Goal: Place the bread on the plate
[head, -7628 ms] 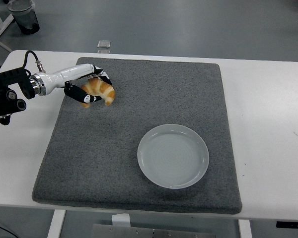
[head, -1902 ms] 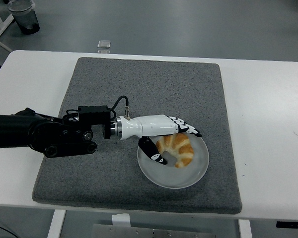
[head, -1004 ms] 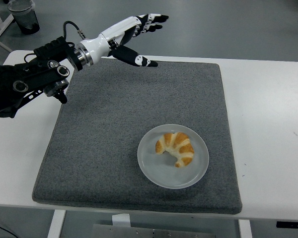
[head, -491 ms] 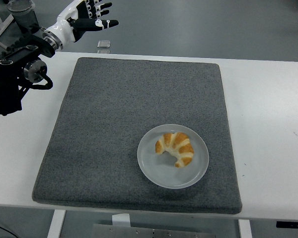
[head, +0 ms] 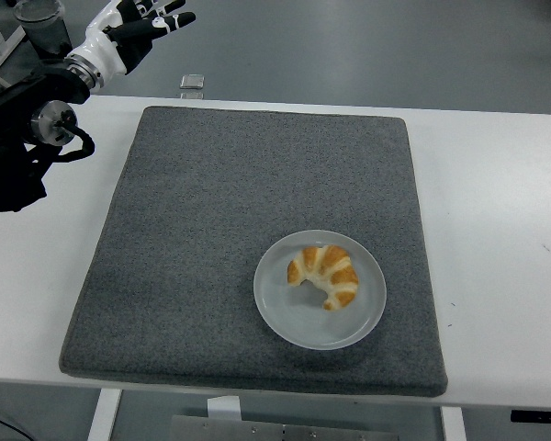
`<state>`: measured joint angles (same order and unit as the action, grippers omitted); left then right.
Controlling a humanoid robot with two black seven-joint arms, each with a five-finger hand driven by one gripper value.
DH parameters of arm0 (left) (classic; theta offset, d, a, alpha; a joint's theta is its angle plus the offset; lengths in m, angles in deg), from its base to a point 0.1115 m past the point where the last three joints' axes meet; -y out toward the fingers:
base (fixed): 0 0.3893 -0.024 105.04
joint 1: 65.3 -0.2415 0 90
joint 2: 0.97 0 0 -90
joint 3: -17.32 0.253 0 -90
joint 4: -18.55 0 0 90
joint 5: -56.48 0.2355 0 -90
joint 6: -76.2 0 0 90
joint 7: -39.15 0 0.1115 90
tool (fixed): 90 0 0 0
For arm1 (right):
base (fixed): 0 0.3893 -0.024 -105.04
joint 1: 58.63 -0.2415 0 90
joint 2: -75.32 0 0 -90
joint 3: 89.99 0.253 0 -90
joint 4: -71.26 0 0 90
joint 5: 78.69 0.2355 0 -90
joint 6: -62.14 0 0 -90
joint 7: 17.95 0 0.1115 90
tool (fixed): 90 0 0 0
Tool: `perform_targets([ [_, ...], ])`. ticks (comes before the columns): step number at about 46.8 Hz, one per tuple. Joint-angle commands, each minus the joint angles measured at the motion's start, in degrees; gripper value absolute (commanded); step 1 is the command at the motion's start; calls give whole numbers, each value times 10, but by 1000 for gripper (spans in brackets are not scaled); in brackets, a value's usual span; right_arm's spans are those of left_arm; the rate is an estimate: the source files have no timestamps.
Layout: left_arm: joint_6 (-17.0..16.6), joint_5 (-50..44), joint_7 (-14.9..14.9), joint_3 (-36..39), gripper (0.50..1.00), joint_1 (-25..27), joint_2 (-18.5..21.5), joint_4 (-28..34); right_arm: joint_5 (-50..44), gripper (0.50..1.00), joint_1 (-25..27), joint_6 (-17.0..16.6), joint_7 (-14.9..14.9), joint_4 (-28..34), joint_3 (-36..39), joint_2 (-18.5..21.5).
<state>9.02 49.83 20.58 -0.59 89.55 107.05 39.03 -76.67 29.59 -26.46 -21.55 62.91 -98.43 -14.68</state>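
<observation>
The croissant (head: 325,275) sits inside the white plate (head: 277,312) on the grey mat (head: 193,230) (job looks done). The left hand (head: 133,26) hangs empty, fingers spread, high at the far-left corner. Only a careless sweep across could knock the plate.

A white table (head: 496,193) carries a grey mat (head: 211,230). Beyond its far edge lies grey floor (head: 367,46). A dark bin (head: 44,23) stands past the far left corner.

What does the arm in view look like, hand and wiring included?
The left arm is black and bulky, with a round silver joint and a black cable looping beside it. A silver wrist collar leads to the left hand, white-shelled with black fingers carrying small white marks.
</observation>
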Motion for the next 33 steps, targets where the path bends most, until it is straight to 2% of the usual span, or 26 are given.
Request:
perform_targets([
  [1,0,-11,8,-33,990,-13,2,0,0,930,0,0,0,0,0,0],
  [18,0,-21,12,-109,990,-52,4,0,0,932,0,-1,0,0,0,0],
  [22,-1,-30,14,-112,992,-59,4,0,0,930,-1,-1,0,0,0,0],
  [27,-3,-38,34,-114,992,-68,4,0,0,930,0,-1,0,0,0,0],
  [33,-3,-49,37,-115,990,-75,5,-1,0,930,0,-2,0,0,0,0],
])
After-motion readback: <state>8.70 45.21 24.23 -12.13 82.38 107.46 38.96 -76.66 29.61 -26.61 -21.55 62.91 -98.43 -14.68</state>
